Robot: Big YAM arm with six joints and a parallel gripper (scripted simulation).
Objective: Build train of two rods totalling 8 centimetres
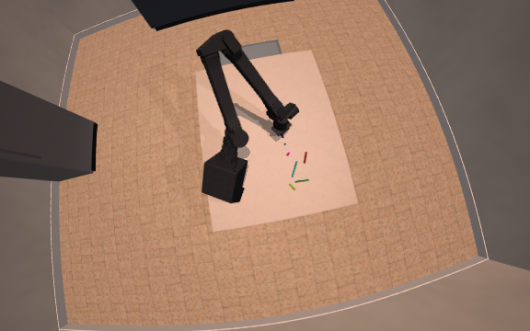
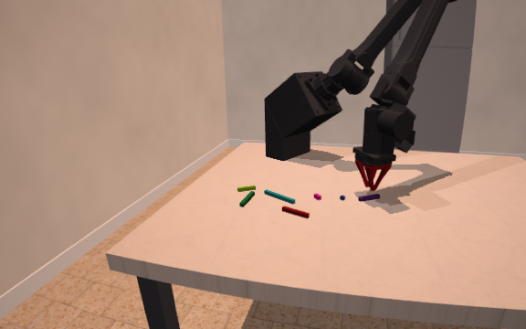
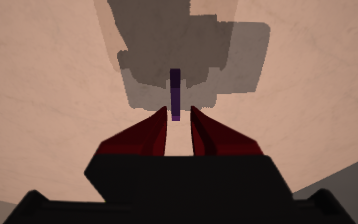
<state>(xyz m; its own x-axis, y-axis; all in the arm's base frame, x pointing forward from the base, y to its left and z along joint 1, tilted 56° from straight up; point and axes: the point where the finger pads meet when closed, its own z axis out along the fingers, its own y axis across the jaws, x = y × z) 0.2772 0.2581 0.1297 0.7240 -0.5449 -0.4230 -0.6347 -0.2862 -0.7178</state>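
Observation:
A purple rod (image 1: 283, 136) (image 2: 369, 197) (image 3: 175, 92) lies flat on the table (image 2: 290, 256), partly in the arm's shadow. My gripper (image 1: 282, 131) (image 2: 372, 186) (image 3: 178, 111) hangs just above its near end, with the red fingers a little apart and nothing between them. A small blue rod (image 1: 285, 143) (image 2: 342, 197) and a magenta rod (image 1: 288, 154) (image 2: 317, 196) lie apart from it in a loose row. Further on lie a red rod (image 1: 305, 157) (image 2: 295, 212), a turquoise rod (image 1: 294, 169) (image 2: 279, 196), a green rod (image 1: 302, 181) (image 2: 247, 198) and a lime rod (image 1: 292, 187) (image 2: 247, 188).
The arm's black base block (image 1: 224, 179) (image 2: 290, 123) stands on the table's edge beside the rods. The green and lime rods lie close together at an angle. The table ends a short way beyond them.

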